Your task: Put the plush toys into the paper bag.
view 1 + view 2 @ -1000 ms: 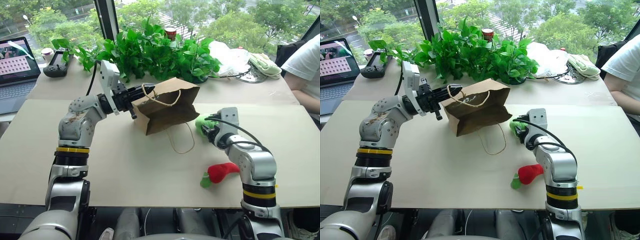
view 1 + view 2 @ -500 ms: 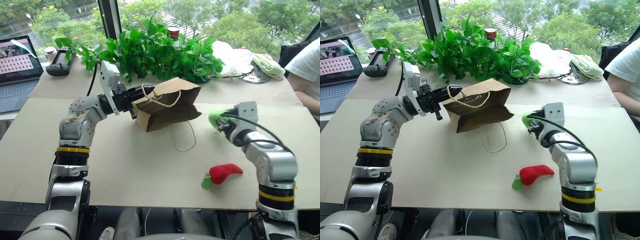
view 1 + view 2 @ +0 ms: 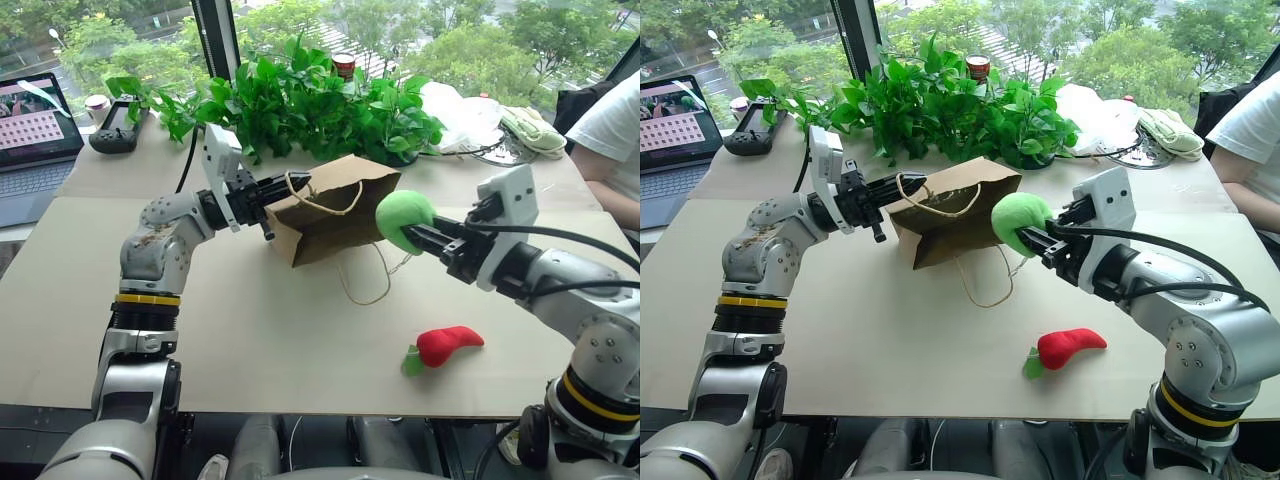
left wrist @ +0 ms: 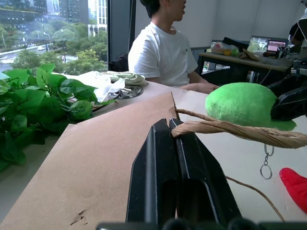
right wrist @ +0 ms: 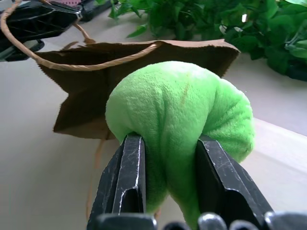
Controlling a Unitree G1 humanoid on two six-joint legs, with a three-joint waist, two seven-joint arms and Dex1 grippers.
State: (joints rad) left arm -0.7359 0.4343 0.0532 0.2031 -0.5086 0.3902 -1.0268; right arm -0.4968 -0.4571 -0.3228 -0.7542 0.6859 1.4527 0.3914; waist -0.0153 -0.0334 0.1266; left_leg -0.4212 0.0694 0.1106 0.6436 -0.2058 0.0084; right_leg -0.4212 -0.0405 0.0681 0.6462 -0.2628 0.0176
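Note:
The brown paper bag (image 3: 335,208) rests tilted on the table, its mouth toward the right, held at its cord handle by my shut left gripper (image 3: 291,188). In the left wrist view the left gripper's fingers (image 4: 177,163) pinch the twisted handle beside the bag's edge. My right gripper (image 3: 420,236) is shut on the bright green plush toy (image 3: 402,218), lifted in the air just right of the bag's mouth; its fingers (image 5: 129,177) squeeze the green plush toy (image 5: 180,115). The red chili-shaped plush toy (image 3: 445,345) lies on the table near the front right.
Leafy plants (image 3: 310,100) stand behind the bag. A white plastic bag (image 3: 458,112) and pale cloth (image 3: 530,128) lie at the back right. A laptop (image 3: 35,130) and controller (image 3: 118,125) sit at the back left. A person in a white shirt (image 3: 610,130) sits at the right edge.
My right gripper has lifted the green plush toy off the table and carried it up and left toward the bag's mouth. The left arm and bag stayed still.

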